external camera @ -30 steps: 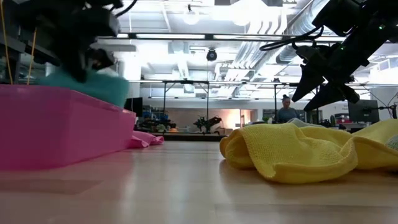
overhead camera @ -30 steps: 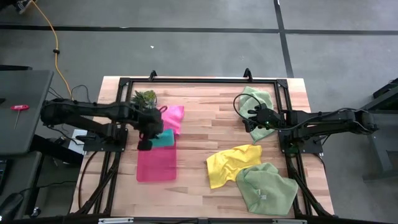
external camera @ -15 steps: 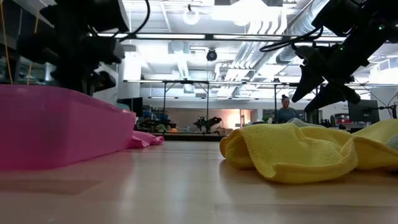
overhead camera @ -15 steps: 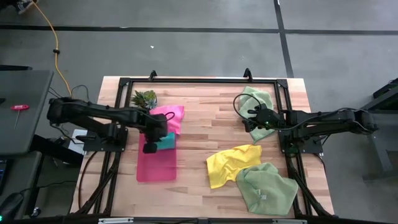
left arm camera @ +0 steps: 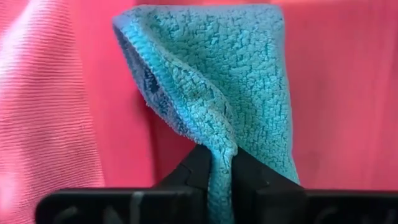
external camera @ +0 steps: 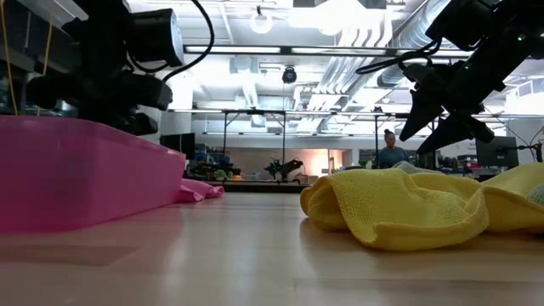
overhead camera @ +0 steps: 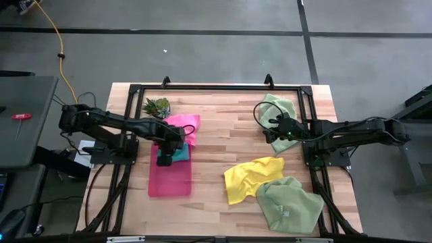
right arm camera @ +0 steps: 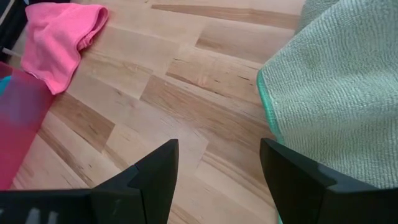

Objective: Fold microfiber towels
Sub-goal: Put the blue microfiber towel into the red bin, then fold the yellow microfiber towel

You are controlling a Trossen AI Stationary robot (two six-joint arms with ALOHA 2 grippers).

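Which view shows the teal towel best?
Left wrist view: the teal towel fills the middle of the frame, its edge pinched between the left end effector fingers over the pink tray. The high view shows only a small teal patch beside the arm. The low and right wrist views don't show it clearly.

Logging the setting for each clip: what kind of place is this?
Probably a robotics lab or workshop: a wooden table on bare concrete floor, exposed ceiling ducts, and more metal-framed workbenches behind.
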